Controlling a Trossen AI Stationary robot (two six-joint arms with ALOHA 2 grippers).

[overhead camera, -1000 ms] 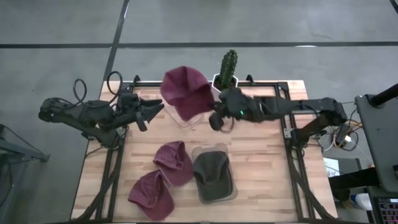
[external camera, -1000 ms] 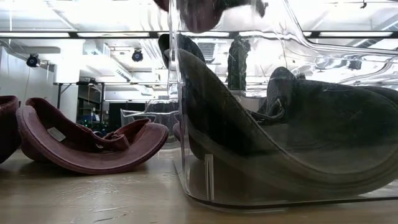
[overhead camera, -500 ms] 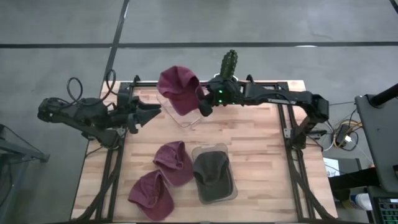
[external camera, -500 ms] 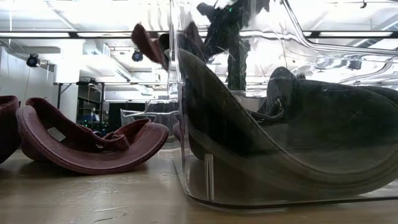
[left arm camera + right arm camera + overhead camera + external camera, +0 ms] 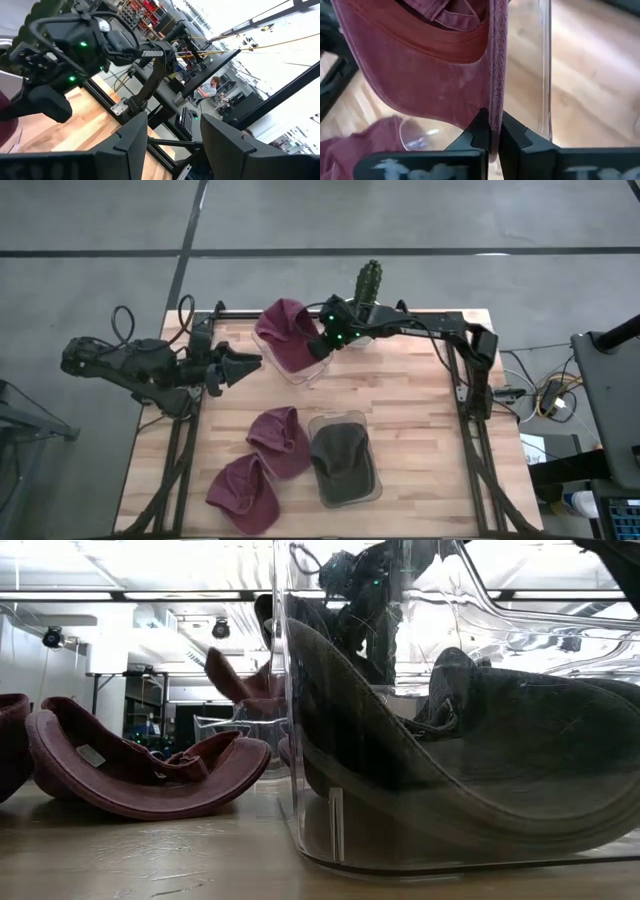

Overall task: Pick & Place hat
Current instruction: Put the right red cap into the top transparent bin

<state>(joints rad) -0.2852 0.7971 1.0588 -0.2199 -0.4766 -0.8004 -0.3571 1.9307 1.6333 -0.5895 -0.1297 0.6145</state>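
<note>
My right gripper (image 5: 322,340) is shut on a maroon hat (image 5: 285,332) over a clear container (image 5: 305,370) near the table's far edge. In the right wrist view the hat (image 5: 430,75) shows its inner band, next to the container wall (image 5: 546,70). In the low view the hat (image 5: 245,685) sits low, just above the container (image 5: 225,730). My left gripper (image 5: 245,363) waits open at the table's left side, pointing at the container. Its wrist view shows the fingers apart (image 5: 170,145) and the right arm's gripper (image 5: 50,65). My right gripper pinches the hat's rim edge (image 5: 492,117) between its two fingers. It comes from the table's right, slanting down. The hat spreads out ahead of the fingers, open side turned toward the wrist camera. Whether its lower part touches the clear container I cannot tell.
Two more maroon hats (image 5: 278,440) (image 5: 243,495) lie on the near-left of the table. A dark hat (image 5: 343,455) sits in a second clear bin (image 5: 370,485) near the middle. A cactus (image 5: 368,285) in a white pot stands at the far edge, beside the right arm.
My right gripper has moved toward the table's far-left and down, carrying the maroon hat. The hat has come down from high above the table to the clear container. The gripper has stayed shut on it.
</note>
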